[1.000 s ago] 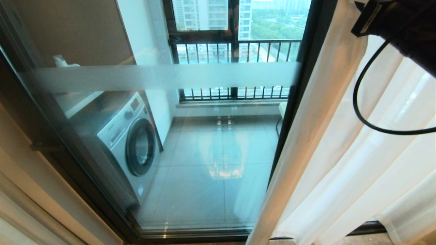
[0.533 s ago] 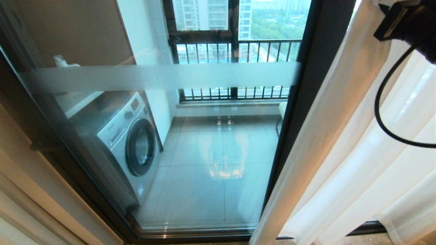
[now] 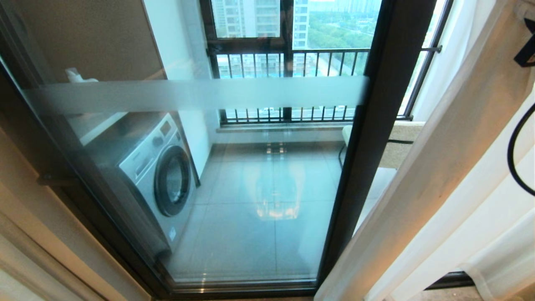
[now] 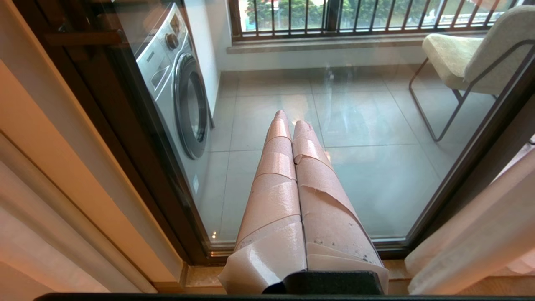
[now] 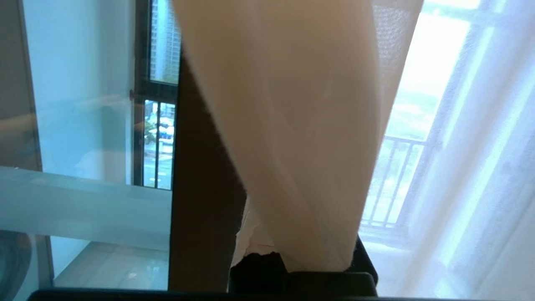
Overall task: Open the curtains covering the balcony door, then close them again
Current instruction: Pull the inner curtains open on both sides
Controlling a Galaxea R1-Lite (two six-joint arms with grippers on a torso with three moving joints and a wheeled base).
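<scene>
The balcony door has dark-framed glass panels with a frosted band. The sheer white curtains hang bunched to its right, leaving the left panel and the middle post bare. Only a black bit of my right arm shows at the head view's right edge. In the right wrist view the curtain lies across my right gripper and hides its fingers except a taped bit. I cannot see whether fabric is pinched. My left gripper is shut on nothing, low before the glass.
Behind the glass stand a washing machine on the left and a pale chair on the right. A black-barred railing window closes the balcony's far side. A beige drape runs along the door's left.
My right arm has swung right, almost out of the head view. The curtain's edge went with it, baring the door's middle post and a strip of the panel beyond.
</scene>
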